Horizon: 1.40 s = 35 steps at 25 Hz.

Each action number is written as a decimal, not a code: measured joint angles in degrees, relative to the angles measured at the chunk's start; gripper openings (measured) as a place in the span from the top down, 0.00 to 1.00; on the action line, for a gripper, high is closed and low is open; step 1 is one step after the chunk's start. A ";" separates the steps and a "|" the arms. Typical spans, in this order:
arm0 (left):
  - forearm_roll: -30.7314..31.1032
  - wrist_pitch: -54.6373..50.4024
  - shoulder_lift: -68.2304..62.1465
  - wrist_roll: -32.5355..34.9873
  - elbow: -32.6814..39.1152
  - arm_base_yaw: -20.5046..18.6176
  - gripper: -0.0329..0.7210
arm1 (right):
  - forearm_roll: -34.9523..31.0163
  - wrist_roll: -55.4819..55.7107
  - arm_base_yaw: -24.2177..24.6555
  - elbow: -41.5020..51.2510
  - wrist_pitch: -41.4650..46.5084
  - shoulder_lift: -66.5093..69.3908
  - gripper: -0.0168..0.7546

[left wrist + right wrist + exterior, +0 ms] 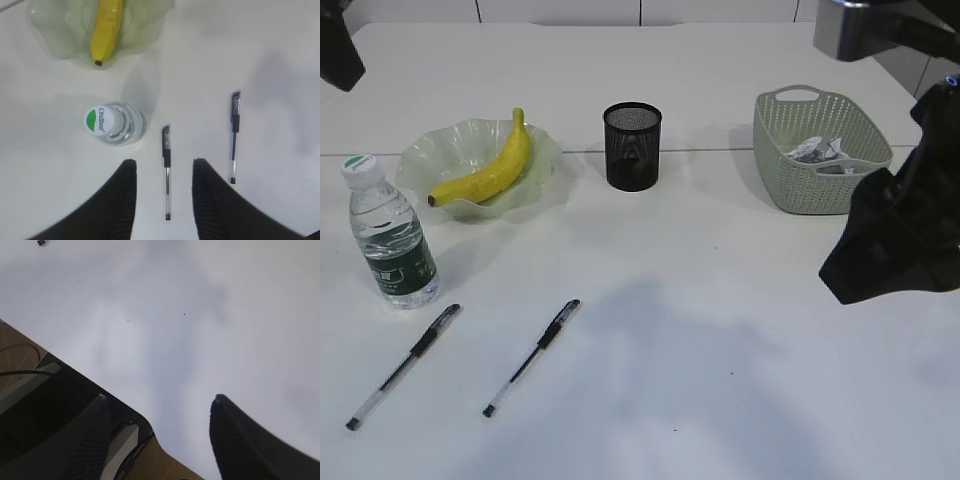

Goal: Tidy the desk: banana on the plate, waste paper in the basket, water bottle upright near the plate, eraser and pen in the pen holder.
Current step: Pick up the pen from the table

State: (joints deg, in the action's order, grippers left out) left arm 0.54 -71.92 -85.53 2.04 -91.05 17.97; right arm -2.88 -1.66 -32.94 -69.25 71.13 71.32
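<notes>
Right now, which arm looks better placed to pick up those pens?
The left. Its open gripper hangs right above one pen, while the right gripper sees only bare table, beside the basket.

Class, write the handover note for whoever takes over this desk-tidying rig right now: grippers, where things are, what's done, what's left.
Left gripper: jaws open, empty, above the left pen.
Right gripper: jaws open, empty, over bare table.
Done: banana on the plate; waste paper in the basket; water bottle upright beside the plate.
Left: both pens, including the right pen, lie on the table and must go into the pen holder. No eraser visible.
</notes>
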 joint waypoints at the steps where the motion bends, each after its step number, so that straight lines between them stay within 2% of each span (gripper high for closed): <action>1: 0.00 0.00 0.70 -0.25 1.10 0.00 0.60 | 0.00 0.00 0.00 0.00 0.00 0.00 0.38; 17: -0.54 1.47 8.19 -2.35 23.01 0.22 0.60 | 0.00 -0.19 0.00 0.00 0.00 0.00 0.38; 30: -1.08 16.78 8.59 -3.42 42.22 0.34 0.60 | 0.00 -0.62 0.00 0.00 0.00 0.00 0.38; 35: -1.11 23.37 8.59 -3.42 47.32 0.34 0.60 | 0.00 -0.72 0.00 0.00 0.00 0.00 0.38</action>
State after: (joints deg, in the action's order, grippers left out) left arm -0.56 -48.56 -76.95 -1.38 -43.73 18.31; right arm -2.88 -2.37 -32.94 -69.25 71.13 71.32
